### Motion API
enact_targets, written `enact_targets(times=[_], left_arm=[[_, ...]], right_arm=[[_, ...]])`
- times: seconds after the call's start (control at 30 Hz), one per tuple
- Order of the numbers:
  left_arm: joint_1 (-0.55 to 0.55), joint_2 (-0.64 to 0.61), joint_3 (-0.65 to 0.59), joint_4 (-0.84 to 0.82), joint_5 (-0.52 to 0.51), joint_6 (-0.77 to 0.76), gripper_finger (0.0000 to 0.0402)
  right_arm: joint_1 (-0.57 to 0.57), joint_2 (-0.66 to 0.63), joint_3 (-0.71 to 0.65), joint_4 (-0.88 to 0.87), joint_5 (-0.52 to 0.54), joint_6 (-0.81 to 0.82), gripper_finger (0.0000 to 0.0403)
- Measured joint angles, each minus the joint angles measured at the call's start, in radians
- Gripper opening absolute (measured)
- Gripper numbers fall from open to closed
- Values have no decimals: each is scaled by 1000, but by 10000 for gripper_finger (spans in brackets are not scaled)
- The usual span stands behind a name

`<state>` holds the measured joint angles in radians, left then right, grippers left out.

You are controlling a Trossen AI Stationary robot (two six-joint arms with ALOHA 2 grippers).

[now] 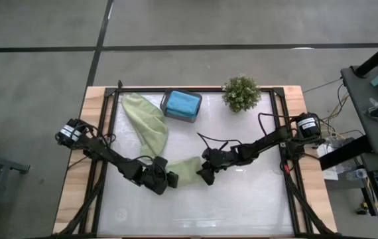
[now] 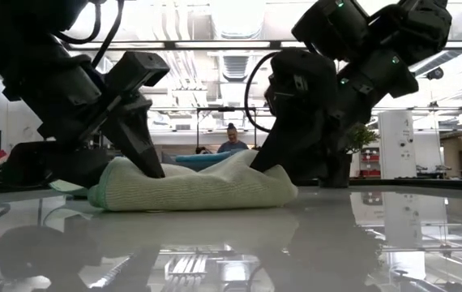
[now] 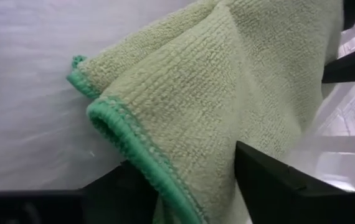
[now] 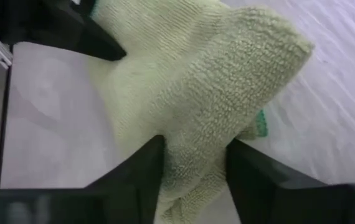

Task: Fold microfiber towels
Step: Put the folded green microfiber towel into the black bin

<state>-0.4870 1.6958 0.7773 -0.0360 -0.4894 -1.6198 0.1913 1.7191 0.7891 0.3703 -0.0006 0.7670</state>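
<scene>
A light sage green towel (image 1: 146, 126) lies on the white table in a long crumpled band, running from the far left toward the near middle. A second light sage green towel is bunched on the tabletop between my two grippers. My left gripper (image 1: 169, 179) is at that second towel's left side, closing on the towel. My right gripper (image 1: 204, 175) is at its right side, also closing on the towel. A teal-blue towel (image 1: 181, 103) lies folded in a dark tray at the far middle. My left gripper has the second towel between its two fingers, at a doubled-over part beside the green hem (image 3: 134, 149). The fingers (image 3: 271, 180) slant down from the table's left. The cloth rests slack on the table. My right gripper has a thick bunched fold of the same towel (image 4: 196, 143) between its two fingers (image 4: 252, 174); how many layers I cannot tell. It slants down from the table's right. The fold rests on the table, slack between the two grippers.
The dark tray (image 1: 170, 113) stands at the far middle and a small potted plant (image 1: 241, 93) to its right. A dark frame (image 1: 195, 87) runs round the tabletop. White table surface (image 1: 242, 206) lies bare along the near side and to the right.
</scene>
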Motion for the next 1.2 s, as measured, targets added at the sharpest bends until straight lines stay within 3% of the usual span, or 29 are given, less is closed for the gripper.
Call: enact_targets(times=[0.37,0.43,0.8,1.07,1.2], left_arm=[[7,-4,-1,-5,-22,134,34],[10,-8,-1,-7,-22,154,14],[108,-194,-1,-137,-33,416,17],[316,-413,2,-142,-32,859,17],[480,-505,14,-139,49,1079,17]], right_arm=[[0,0,6,17,0,-41,27],[0,-1,6,24,0,-61,18],[-45,-74,6,124,10,-174,15],[-191,-147,30,145,32,-296,14],[-276,-147,96,130,31,-372,14]])
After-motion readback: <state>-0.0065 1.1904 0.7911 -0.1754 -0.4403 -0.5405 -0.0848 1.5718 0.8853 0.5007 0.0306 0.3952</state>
